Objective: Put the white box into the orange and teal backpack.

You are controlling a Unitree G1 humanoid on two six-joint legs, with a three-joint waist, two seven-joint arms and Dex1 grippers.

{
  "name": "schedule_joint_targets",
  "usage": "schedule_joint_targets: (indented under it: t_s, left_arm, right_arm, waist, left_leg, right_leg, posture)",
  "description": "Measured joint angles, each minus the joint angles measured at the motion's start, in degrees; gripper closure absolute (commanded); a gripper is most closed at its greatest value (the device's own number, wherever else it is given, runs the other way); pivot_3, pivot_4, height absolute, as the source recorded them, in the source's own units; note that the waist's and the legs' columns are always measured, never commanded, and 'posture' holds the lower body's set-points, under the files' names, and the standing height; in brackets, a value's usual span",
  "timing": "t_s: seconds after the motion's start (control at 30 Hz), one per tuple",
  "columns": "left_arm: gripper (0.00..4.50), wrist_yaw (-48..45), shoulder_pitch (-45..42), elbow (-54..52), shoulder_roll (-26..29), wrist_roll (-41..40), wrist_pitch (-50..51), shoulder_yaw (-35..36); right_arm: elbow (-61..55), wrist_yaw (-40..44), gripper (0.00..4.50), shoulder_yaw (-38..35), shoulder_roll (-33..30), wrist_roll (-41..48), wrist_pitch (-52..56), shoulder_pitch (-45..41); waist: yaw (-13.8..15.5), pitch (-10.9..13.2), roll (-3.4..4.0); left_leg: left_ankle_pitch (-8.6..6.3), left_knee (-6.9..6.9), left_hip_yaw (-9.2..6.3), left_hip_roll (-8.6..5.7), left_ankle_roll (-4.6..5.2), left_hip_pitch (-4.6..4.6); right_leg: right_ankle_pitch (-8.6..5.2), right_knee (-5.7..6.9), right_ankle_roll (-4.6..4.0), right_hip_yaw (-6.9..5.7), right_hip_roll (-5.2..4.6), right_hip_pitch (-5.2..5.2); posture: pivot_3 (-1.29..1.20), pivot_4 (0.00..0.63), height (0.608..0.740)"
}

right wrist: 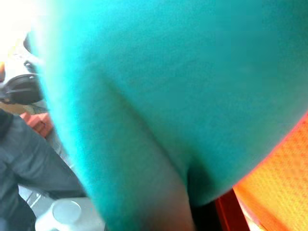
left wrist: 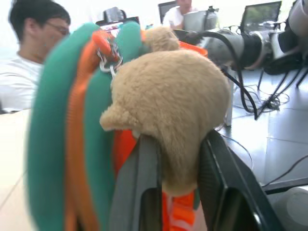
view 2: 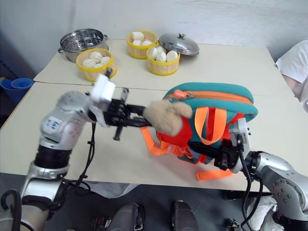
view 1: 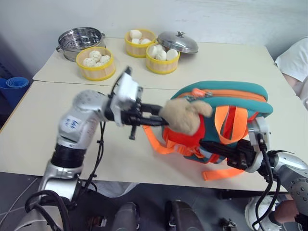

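The orange and teal backpack (view 1: 226,96) is standing on the near table, teal top upward, with orange straps dangling. Its tan plush bear (view 1: 185,115) hangs at the side facing my left arm. My left gripper (view 1: 156,120) reaches in level from the left and is shut on the bear; the left wrist view has the bear (left wrist: 178,96) pinched between both fingers (left wrist: 144,183). My right gripper (view 1: 211,147) is shut on the backpack's lower edge from the right, and teal fabric (right wrist: 144,96) presses against the right wrist camera. The white box is out of view.
On the far table stand a steel steamer pot (view 1: 81,41), three yellow steamer baskets of buns (view 1: 96,63) (view 1: 140,42) (view 1: 162,57) and a steel lid (view 1: 178,42). A person in white (view 1: 293,60) sits at the right edge. Blue tubs (view 1: 13,86) stand on the floor at the left.
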Motion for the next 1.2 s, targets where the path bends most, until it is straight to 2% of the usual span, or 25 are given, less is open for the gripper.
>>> schedule_joint_targets:
  t_s: [0.1, 0.27, 0.33, 0.4, 0.47, 0.6, 0.77, 0.9, 1.0, 1.1, 1.2]
  left_arm:
    - [4.01, 0.0, -2.13, 7.35, 4.31, 2.67, -2.49, 2.73]
    - [4.01, 0.19, -4.08, 19.29, 3.11, 8.99, -10.29, 1.29]
    - [4.01, 0.06, -4.06, 22.49, 3.28, 12.73, -14.75, -0.77]
    - [4.01, 0.07, -2.52, 26.87, 4.42, 20.86, -23.73, -5.86]
    - [4.01, 0.05, -0.37, 28.88, 3.73, 23.79, -27.72, -8.03]
    - [4.01, 0.21, 4.1, 28.92, -0.83, 24.2, -28.22, -9.29]
    - [4.01, 0.27, 8.13, 28.73, -0.71, 25.24, -32.29, -9.35]
    - [2.84, 2.7, 12.36, 27.86, -1.88, 22.33, -31.69, -5.69]
    - [1.86, 4.87, 17.94, 21.68, -0.16, 18.37, -27.75, -0.73]
    - [0.92, 5.16, 24.91, 15.51, 5.37, 15.97, -24.78, 4.56]
    - [0.01, 5.76, 31.81, 11.63, 8.33, 15.11, -23.87, 8.61]
  right_arm:
    - [0.0, -2.13, 4.5, -1.48, 0.56, 1.69, 0.02, 1.04]
    - [-1.12, -3.12, 4.5, -1.69, 0.56, 2.71, -0.04, 1.23]
    - [-1.17, -3.32, 4.5, -1.69, 0.56, 2.76, -0.06, 1.73]
    - [-1.17, -3.6, 4.5, -1.7, 0.57, 2.86, -0.07, 2.2]
    - [-1.17, -3.87, 4.5, -1.7, 0.6, 2.94, -0.09, 2.85]
    - [-1.19, -5.21, 4.5, -1.58, 2.46, 2.67, -0.78, 3.0]
    - [-1.14, -6.86, 4.5, 0.52, 4.38, -1.75, -3.61, 2.67]
    - [1.44, -5.64, 3.23, 3.67, 5.9, -12.62, -12.47, 2.8]
    - [0.83, -0.36, 2.18, 5.32, 2.81, -21.5, -21.68, 6.41]
    - [-0.37, 1.53, 1.13, 1.85, 2.14, -22.36, -24.23, 10.73]
    - [0.8, 5.54, 0.07, -3.5, -0.89, -23.21, -26.71, 16.18]
  waist:
    - [0.03, 0.0, 0.01]
    - [0.26, 0.0, 0.0]
    - [0.24, 0.0, 0.0]
    - [0.04, -0.01, 0.01]
    - [0.03, -0.01, 0.01]
    - [0.16, 0.0, 0.0]
    - [0.04, -0.05, 0.02]
    - [-0.04, -0.12, 0.1]
    - [-0.12, -0.12, 0.09]
    - [-0.51, -0.13, 0.13]
    - [-0.3, -0.12, 0.13]
  left_leg:
    - [0.01, -0.02, 0.02, -0.03, -0.01, 0.01]
    - [-0.02, 0.06, 0.02, -0.03, 0.04, -0.05]
    - [-0.02, 0.05, 0.04, -0.04, 0.03, -0.04]
    - [-0.04, 0.0, 0.12, -0.04, 0.06, -0.01]
    - [-0.11, -0.03, 0.13, -0.02, 0.18, -0.01]
    - [-0.14, 0.06, 0.08, -0.01, 0.23, -0.08]
    - [-0.16, 0.03, 0.08, -0.01, 0.25, -0.01]
    - [-0.16, 0.02, 0.1, -0.02, 0.25, -0.01]
    - [-0.16, -0.06, 0.09, -0.01, 0.24, -0.02]
    - [-0.16, -0.13, 0.08, 0.0, 0.18, 0.04]
    - [-0.21, -0.15, 0.07, -0.07, 0.26, 0.14]
  right_leg:
    - [0.0, 0.0, 0.0, 0.0, 0.0, -0.02]
    - [0.0, 0.0, 0.0, -0.03, -0.02, -0.02]
    - [0.0, -0.01, 0.0, -0.02, -0.02, -0.02]
    - [0.0, -0.02, 0.0, 0.03, -0.02, -0.03]
    - [0.0, 0.0, 0.0, 0.04, -0.02, -0.07]
    - [0.0, 0.05, 0.0, 0.03, -0.06, -0.1]
    - [0.0, 0.07, 0.0, 0.03, -0.08, -0.09]
    - [0.0, 0.11, -0.01, 0.03, -0.08, -0.11]
    - [0.0, 0.12, -0.01, 0.02, -0.07, -0.13]
    - [0.0, 0.13, -0.01, 0.02, -0.1, -0.1]
    - [-0.01, 0.01, -0.01, -0.02, -0.24, 0.03]
  posture:
    - [0.0, 0.15, 0.74]
    - [0.0, 0.15, 0.74]
    - [0.0, 0.15, 0.74]
    - [0.0, 0.15, 0.74]
    - [0.0, 0.15, 0.74]
    - [0.0, 0.15, 0.74]
    - [0.0, 0.15, 0.74]
    - [0.0, 0.15, 0.74]
    - [0.0, 0.15, 0.74]
    - [0.0, 0.15, 0.74]
    - [0.0, 0.15, 0.74]
